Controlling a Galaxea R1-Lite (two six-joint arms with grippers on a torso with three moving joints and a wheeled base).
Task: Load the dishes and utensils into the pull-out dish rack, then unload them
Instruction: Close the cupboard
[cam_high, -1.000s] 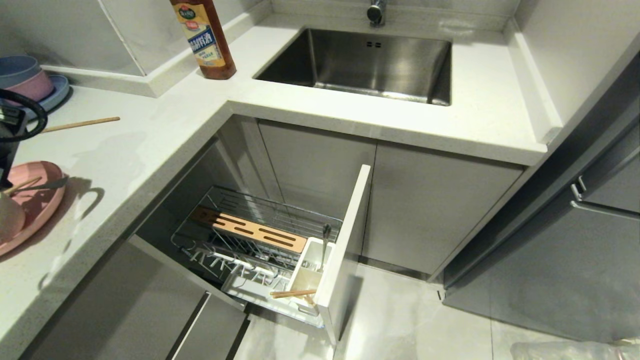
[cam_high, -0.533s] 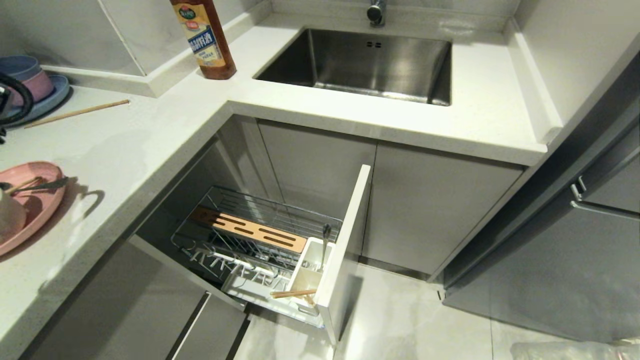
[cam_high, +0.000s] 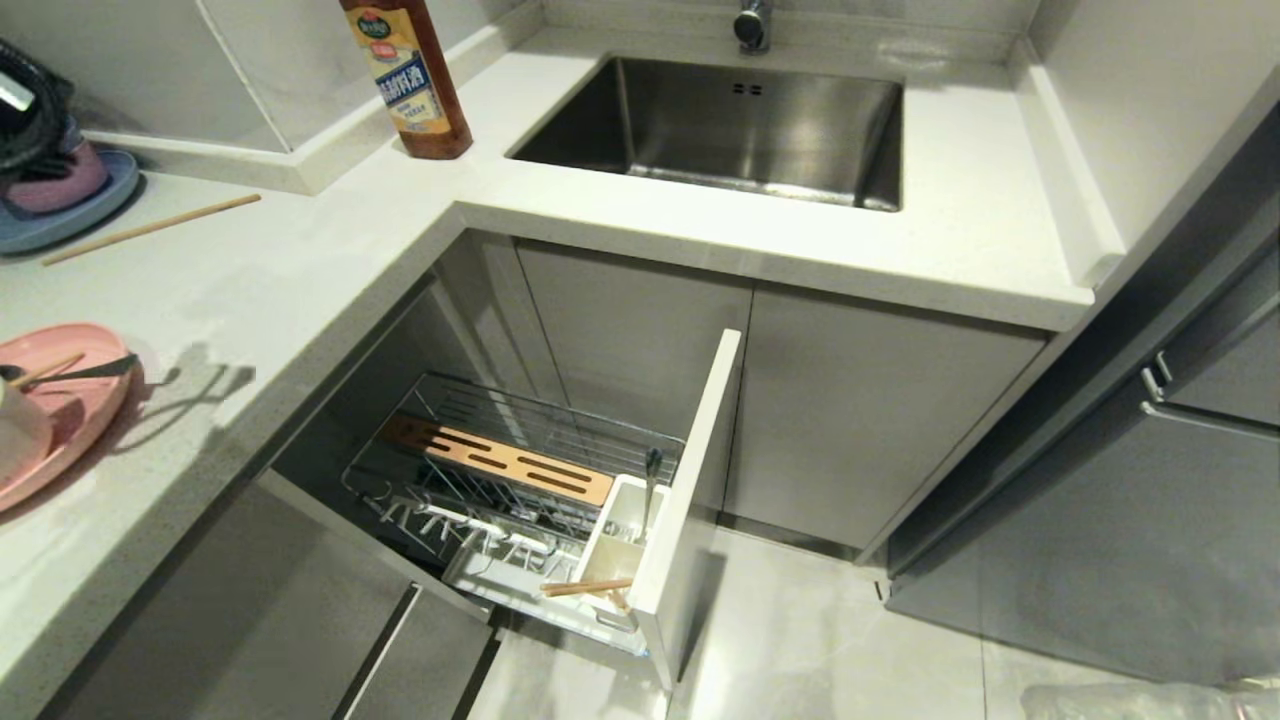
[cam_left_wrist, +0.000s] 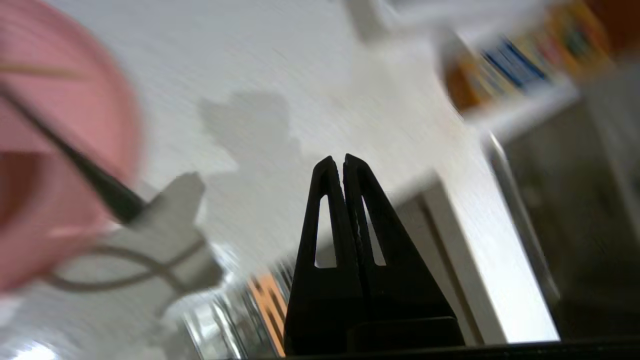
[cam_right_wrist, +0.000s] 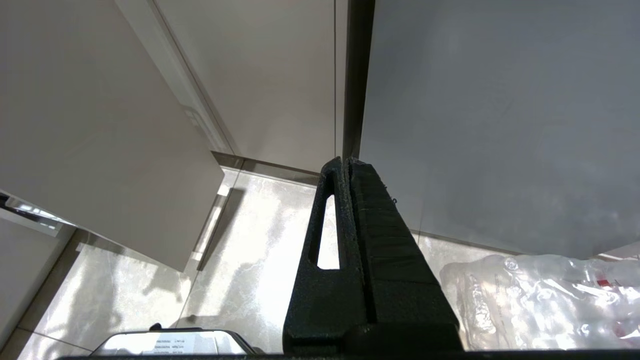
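The left gripper (cam_left_wrist: 343, 159) is hovering above the white surface (cam_high: 330, 250) with its jaws pressed together and nothing between them; in the head view only a dark part of that arm is showing at the 10 o'clock corner, above the stacked small bowls (cam_high: 55, 180) sitting on a blue round plate (cam_high: 60, 215). One light-wood chopstick (cam_high: 150, 229) is lying loose on the surface just at 3 o'clock of that blue plate. At the 9 o'clock edge the pink oval plate (cam_high: 85, 405) is resting on the surface, carrying the cream-white bowl (cam_high: 20, 430), with a second chopstick (cam_high: 40, 371) and the dark-looking handle of the spoon (cam_high: 95, 371) leaning across them. The pull-out dish rack (cam_high: 520, 470) is standing open below the surface at about 6 o'clock, its wooden slotted block (cam_high: 500, 461) lying along the wire basket and its white utensil cup (cam_high: 615, 545) sitting against the narrow door front (cam_high: 690, 500); a thin wooden stick (cam_high: 588, 587) is lying across the cup's near end. A sauce bottle (cam_high: 410, 80) is standing at 11 o'clock beside the steel sink (cam_high: 730, 125). The right gripper (cam_right_wrist: 346, 161) is hanging low over the pale floor (cam_right_wrist: 250, 280) beside the grey cabinets, jaws pressed together and empty, near a crumpled clear plastic bag (cam_right_wrist: 540, 300).
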